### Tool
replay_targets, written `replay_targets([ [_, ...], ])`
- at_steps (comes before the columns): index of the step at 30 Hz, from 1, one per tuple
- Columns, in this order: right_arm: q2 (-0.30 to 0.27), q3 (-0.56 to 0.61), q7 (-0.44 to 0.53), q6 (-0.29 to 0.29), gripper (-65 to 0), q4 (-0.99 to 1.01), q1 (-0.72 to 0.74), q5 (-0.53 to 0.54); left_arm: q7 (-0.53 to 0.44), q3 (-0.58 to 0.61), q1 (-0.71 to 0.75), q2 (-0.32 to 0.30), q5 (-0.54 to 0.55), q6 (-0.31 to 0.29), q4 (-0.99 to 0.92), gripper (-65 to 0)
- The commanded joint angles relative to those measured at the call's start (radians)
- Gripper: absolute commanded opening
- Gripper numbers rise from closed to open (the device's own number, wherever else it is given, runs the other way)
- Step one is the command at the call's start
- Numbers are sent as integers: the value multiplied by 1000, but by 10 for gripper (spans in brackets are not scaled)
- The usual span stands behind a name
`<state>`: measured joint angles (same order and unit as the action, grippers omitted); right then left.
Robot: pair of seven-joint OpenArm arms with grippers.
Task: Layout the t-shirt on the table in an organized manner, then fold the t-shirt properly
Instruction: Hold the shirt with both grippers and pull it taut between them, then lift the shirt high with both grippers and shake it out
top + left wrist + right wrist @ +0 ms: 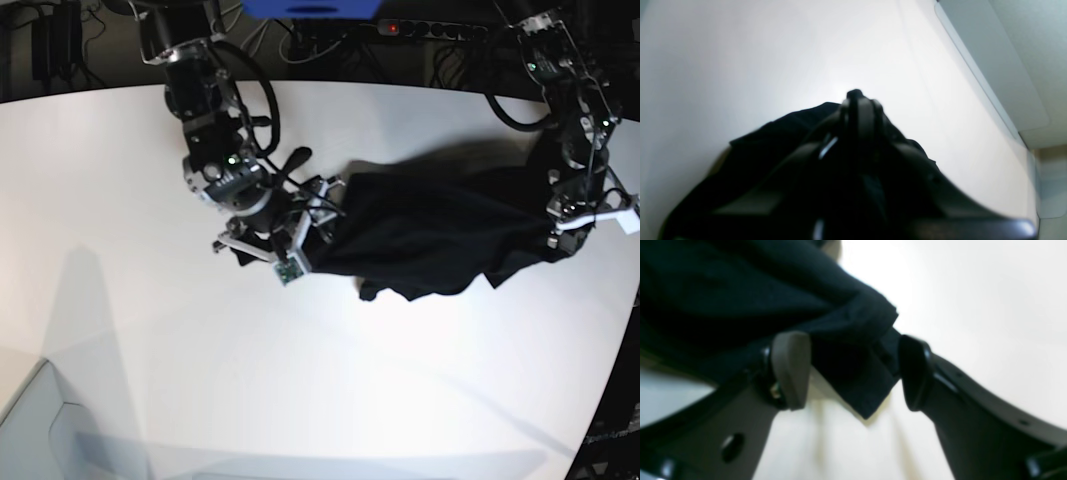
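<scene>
The black t-shirt (430, 235) lies bunched and stretched sideways across the white table (300, 380), between the two arms. My right gripper (305, 230) is at its left end. In the right wrist view this gripper (853, 373) stands open, and a folded corner of the t-shirt (853, 386) hangs loose between the fingers (790, 370), above the table (973, 290). My left gripper (568, 232) is at the shirt's right end. In the left wrist view its jaws (858, 100) are shut together on the t-shirt (766, 146), well above the table (773, 50).
The table's edge (973, 66) runs close on the right of the left gripper, with grey floor beyond it. Cables and a power strip (430, 30) lie behind the table. The table's curved front edge (40, 370) shows at the lower left.
</scene>
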<state>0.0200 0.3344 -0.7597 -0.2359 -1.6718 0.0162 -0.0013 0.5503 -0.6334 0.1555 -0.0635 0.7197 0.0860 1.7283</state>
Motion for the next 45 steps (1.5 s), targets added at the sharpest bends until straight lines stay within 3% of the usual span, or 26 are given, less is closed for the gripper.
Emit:
replay_targets([
  [1, 13, 1, 19, -7, -197, -21, 15, 8, -17, -3, -6, -9, 10, -4, 17, -647],
  [4, 14, 4, 21, -12, -177, -21, 11, 8, -17, -3, -4, -6, 10, -4, 17, -647],
  [9, 38, 1, 22, -93, -177, -11, 14, 8, -17, -3, -3, -2, 10, -4, 17, -647],
  [14, 42, 1, 39, -95, -177, 42, 32, 8, -17, -3, -3, -2, 10, -4, 17, -647],
  [21, 39, -1, 145, -95, -186, 123, 34, 8, -17, -3, -3, 0, 10, -4, -1, -647],
  [24, 38, -1, 165, -95, -265, 124, 34, 8, -17, -3, -3, 0, 15, -4, -12, -647],
  [27, 38, 1, 167, -95, -425, 124, 35, 8, -17, -3, -3, 1, 11, -4, -12, -647],
  [30, 38, -1, 164, -95, -631, 126, 55, 8, -17, -3, -14, 1, 11, -4, -12, -647],
  [36, 42, -91, 164, -95, -650, 108, 80, 8, -17, 4, -61, -5, 11, -4, -12, -647],
  [45, 16, -212, 154, -98, -650, -78, 176, 7, -16, 129, -231, -19, 10, -1, 11, -647],
])
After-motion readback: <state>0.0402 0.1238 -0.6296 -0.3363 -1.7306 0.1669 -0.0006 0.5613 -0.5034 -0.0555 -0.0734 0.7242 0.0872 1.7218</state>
